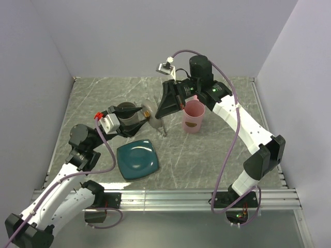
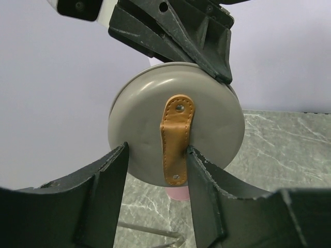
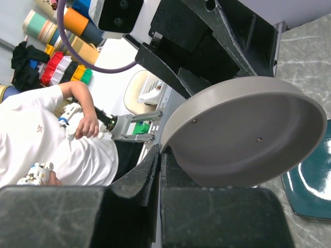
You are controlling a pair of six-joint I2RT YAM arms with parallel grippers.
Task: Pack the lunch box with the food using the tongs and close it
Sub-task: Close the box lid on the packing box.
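The grey lunch box (image 1: 193,118) stands upright and uncovered on the marbled table (image 1: 217,155). Its round grey lid (image 2: 207,119) hangs on edge in the air just beside it, pinched at the rim by the right gripper (image 2: 221,72), whose fingers are clamped tight. The left gripper (image 2: 157,151) faces the lid's outer side with fingers partly apart, straddling the tan leather strap (image 2: 176,139) without gripping it, while slim silver tongs (image 2: 155,233) lie on the table below the lid and the teal square plate (image 1: 137,160) sits nearer the arms, apart from the box.
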